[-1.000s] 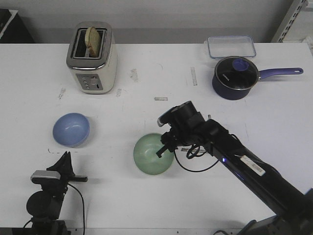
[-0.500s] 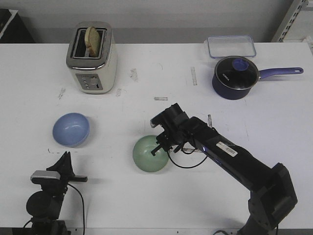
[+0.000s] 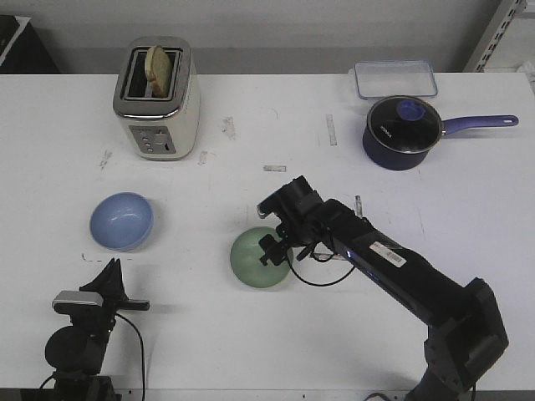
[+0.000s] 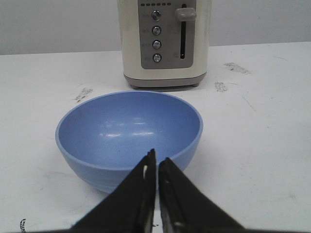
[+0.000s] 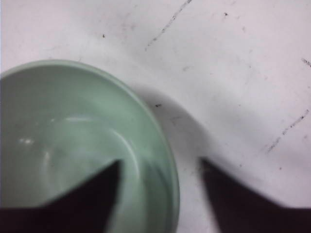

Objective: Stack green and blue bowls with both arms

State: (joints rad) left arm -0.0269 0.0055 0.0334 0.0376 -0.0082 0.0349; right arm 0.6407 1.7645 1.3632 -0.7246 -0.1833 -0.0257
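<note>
Both arms are matte black; the right arm [image 3: 393,267] carries a white label and looping black cable [image 3: 330,280].

surface: we've got a white table [image 3: 468,217], scuffed and marked
back left: cream toaster [image 3: 156,100] with toast in it
back right: clear lidded container [image 3: 394,79], navy saucepan [image 3: 403,132] just in front
front left: blue bowl [image 3: 122,220]
middle: green bowl [image 3: 255,261], sitting flat

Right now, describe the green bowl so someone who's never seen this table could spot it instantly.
Start at the cream toaster at the table's far left, then come forward and right to the right hand. The green bowl sits there, its rim between the open fingers. It is pale mint; the blue bowl is equal-sized.
</note>
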